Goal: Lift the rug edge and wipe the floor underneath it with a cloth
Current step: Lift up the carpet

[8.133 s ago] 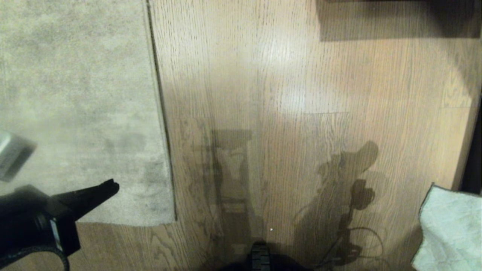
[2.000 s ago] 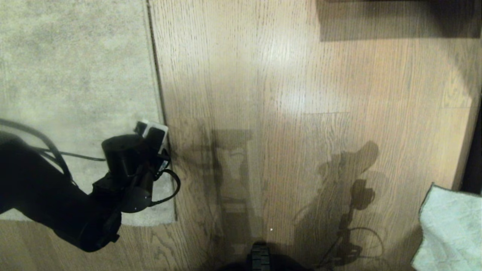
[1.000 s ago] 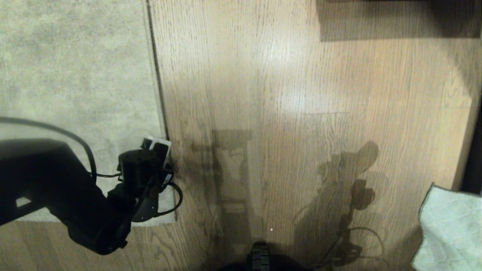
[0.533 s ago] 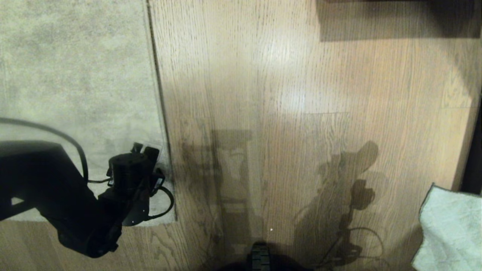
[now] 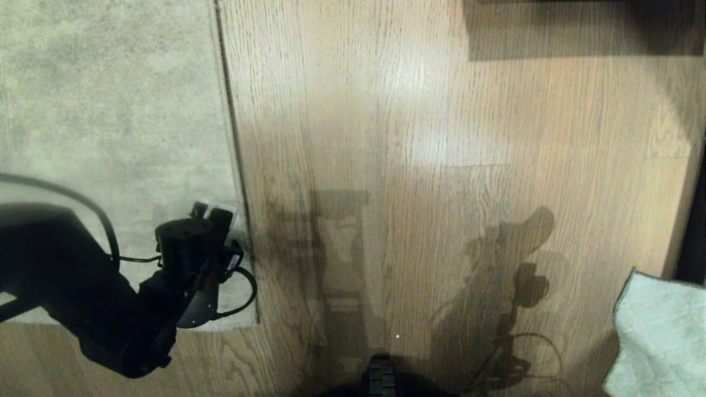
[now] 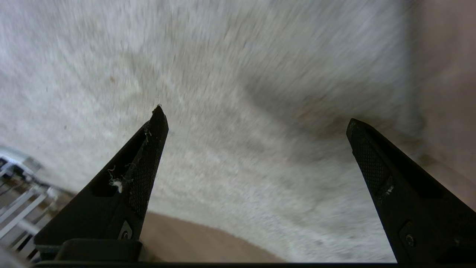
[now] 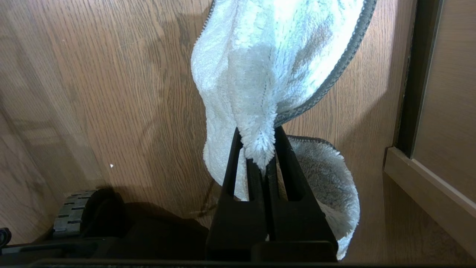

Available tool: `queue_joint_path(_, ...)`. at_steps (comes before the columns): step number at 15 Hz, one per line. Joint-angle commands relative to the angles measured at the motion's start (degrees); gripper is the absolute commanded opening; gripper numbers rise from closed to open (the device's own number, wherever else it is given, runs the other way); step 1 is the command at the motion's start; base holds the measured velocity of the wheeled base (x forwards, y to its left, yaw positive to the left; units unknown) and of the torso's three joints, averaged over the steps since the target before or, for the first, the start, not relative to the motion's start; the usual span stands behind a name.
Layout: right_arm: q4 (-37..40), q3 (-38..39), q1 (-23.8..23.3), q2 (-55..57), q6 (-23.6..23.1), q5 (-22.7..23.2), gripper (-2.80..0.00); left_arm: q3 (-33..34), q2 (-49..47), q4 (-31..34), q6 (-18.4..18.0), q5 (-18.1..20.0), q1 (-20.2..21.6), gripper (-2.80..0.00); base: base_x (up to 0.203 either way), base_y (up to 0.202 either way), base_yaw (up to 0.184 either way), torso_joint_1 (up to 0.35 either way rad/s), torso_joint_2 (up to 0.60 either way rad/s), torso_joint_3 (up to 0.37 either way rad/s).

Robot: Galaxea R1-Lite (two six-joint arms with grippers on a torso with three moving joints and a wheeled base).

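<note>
Floor [image 5: 441, 138]: wood planks, bare. Left gripper [image 6: 256, 123]: fingers wide apart, had come down to the rug edge [image 5: 242, 220] and opened since a second earlier; nothing seized, lift judged pending. Right gripper [image 7: 260, 163]: clamped on cloth [image 7: 275, 56], off to the right.

Grey-beige rug edge [image 5: 234, 138] flat on wood floor [image 5: 413, 138].

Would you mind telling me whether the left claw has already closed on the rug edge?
No, the left claw stands wide open above the rug edge, its fingers well apart with nothing pinched between them.
</note>
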State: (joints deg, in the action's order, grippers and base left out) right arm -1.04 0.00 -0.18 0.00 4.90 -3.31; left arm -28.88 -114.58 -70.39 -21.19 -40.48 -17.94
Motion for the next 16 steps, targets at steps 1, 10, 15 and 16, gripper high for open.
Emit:
queue_joint_path(1, 0.0, 0.0, 0.0, 0.1, 0.0, 0.0, -2.80, -0.4, 2.1, -0.3, -0.2, -0.4, -2.1, 0.00, 0.000, 0.000, 0.000, 0.000, 0.00, 0.000)
queue_joint_path(10, 0.0, 0.0, 0.0, 0.1, 0.0, 0.0, -2.80, -3.3, -4.0, -0.6, 0.4, -0.4, -3.3, 0.00, 0.000, 0.000, 0.000, 0.000, 0.00, 0.000)
queue_joint_path(15, 0.0, 0.0, 0.0, 0.1, 0.0, 0.0, -2.80, -4.0, -10.6, -10.8, 0.0, -0.3, -2.2, 0.00, 0.000, 0.000, 0.000, 0.000, 0.00, 0.000)
queue_joint_path(16, 0.0, 0.0, 0.0, 0.1, 0.0, 0.0, -2.80, -3.6, -11.8, -15.0, -1.8, -0.3, -1.3, 0.00, 0.000, 0.000, 0.000, 0.000, 0.00, 0.000)
